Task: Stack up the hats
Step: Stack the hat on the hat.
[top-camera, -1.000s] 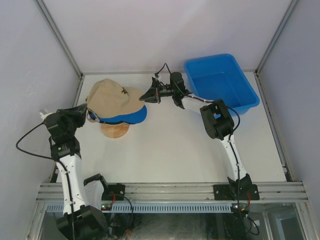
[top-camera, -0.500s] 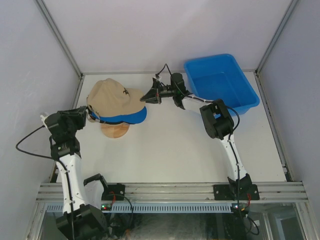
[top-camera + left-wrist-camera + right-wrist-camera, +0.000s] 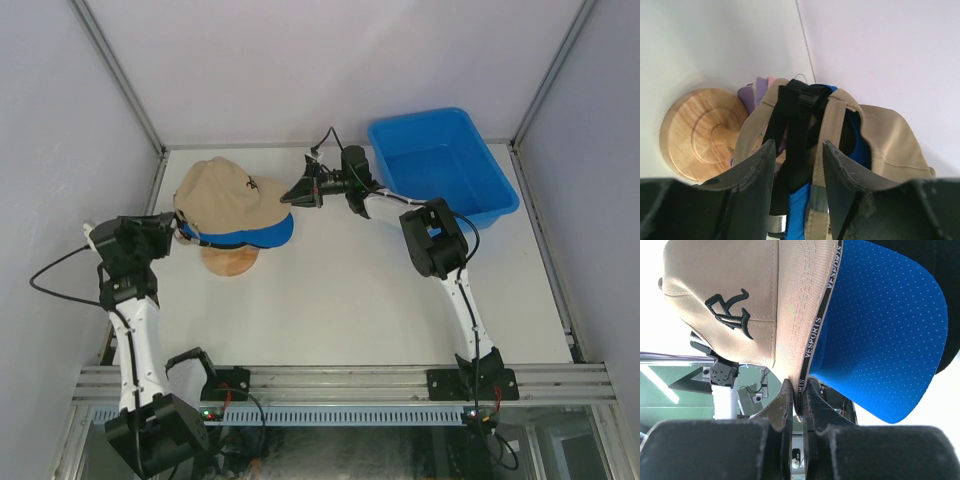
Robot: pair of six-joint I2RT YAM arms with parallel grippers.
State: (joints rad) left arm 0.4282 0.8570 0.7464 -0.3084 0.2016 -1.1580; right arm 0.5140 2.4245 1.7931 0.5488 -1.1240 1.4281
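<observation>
The hats sit stacked on a round wooden stand (image 3: 230,262) at the back left. A tan cap (image 3: 225,190) with a black logo is on top, over a blue cap (image 3: 268,233). My right gripper (image 3: 292,195) is shut on the tan cap's brim edge (image 3: 805,330), with the blue brim (image 3: 880,340) beside it. My left gripper (image 3: 172,228) is at the left side of the stack, its jaws open around the hanging back straps: black (image 3: 790,125), blue (image 3: 797,210) and tan (image 3: 829,130). Lavender and pink cap edges (image 3: 752,92) peek out above the stand's base (image 3: 695,132).
A blue plastic bin (image 3: 440,165) stands at the back right, just behind the right arm. White walls with metal frame posts close in the table on the left, the back and the right.
My left gripper's jaws have spread apart at the caps' back straps, and the left wrist has shifted slightly. The right gripper has held still on the tan brim.
</observation>
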